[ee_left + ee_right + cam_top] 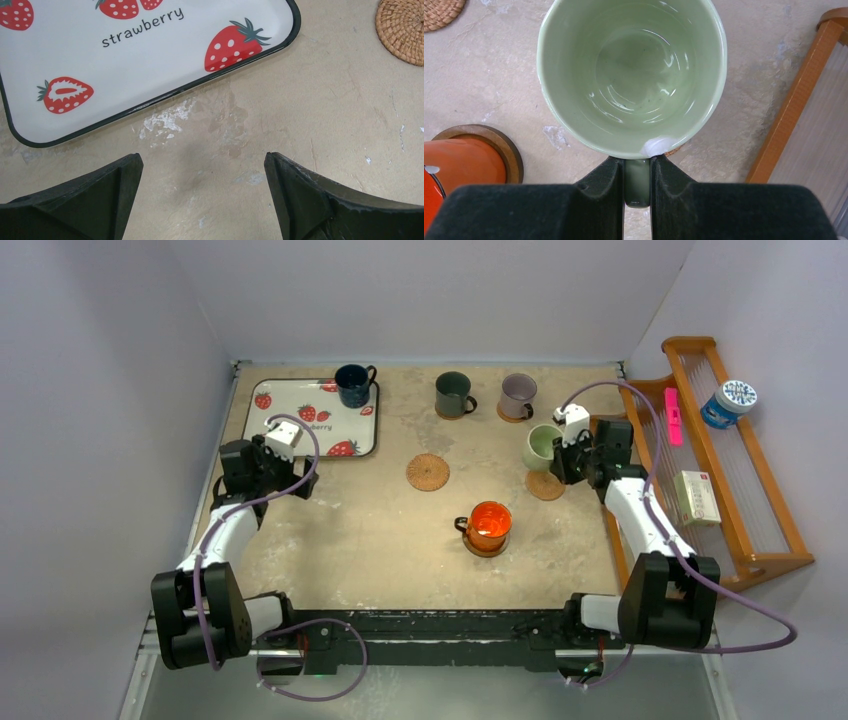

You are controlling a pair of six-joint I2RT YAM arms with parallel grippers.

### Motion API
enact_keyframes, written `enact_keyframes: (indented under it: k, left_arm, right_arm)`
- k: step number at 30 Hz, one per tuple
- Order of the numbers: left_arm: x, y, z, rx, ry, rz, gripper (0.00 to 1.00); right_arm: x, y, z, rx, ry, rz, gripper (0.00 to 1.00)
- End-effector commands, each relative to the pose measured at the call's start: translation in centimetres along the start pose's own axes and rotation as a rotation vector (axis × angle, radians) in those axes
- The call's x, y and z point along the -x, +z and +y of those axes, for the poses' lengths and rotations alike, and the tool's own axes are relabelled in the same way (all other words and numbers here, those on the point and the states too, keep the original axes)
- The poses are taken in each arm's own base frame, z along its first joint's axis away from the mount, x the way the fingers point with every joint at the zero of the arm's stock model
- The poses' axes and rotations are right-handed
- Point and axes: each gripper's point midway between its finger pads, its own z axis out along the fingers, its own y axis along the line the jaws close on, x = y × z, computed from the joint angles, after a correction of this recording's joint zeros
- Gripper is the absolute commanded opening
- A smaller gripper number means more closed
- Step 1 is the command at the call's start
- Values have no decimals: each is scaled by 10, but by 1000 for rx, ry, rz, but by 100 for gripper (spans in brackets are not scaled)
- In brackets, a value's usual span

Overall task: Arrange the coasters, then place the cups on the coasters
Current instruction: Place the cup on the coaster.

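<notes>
My right gripper (pixel 637 160) is shut on the handle of the pale green cup (pixel 631 75), which hangs upright beside a woven coaster (pixel 545 485); that coaster's edge peeks out under the cup's rim. The orange cup (pixel 489 524) stands on a dark ringed coaster (pixel 499 145). The dark green cup (pixel 453 395) and the mauve cup (pixel 518 396) each sit on a coaster at the back. The navy cup (pixel 354 385) stands on the strawberry tray (pixel 150 65). One woven coaster (pixel 428 472) lies bare mid-table. My left gripper (pixel 204 165) is open over bare table just in front of the tray.
A wooden rack (pixel 735 470) runs along the right edge, close to my right arm, holding a blue-and-white jar (pixel 728 403), a pink item (pixel 673 416) and a small box (pixel 696 497). Grey walls enclose the table on three sides.
</notes>
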Motion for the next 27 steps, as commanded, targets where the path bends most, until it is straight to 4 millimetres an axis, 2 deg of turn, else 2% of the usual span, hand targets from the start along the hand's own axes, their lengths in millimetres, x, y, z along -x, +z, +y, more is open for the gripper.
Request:
enact_keyframes:
  k: [1, 12, 18, 27]
  left_arm:
    - [5, 3, -1, -18, 8, -27, 100]
    - [5, 4, 0, -19, 8, -26, 100]
    - [5, 4, 0, -19, 5, -25, 100]
    - [3, 5, -1, -21, 2, -20, 100]
  right_arm:
    - [22, -5, -2, 10, -40, -96, 0]
    - [4, -7, -9, 12, -42, -63, 0]
    - [-11, 2, -7, 51, -35, -14, 0]
    - [-14, 2, -13, 50, -19, -16, 0]
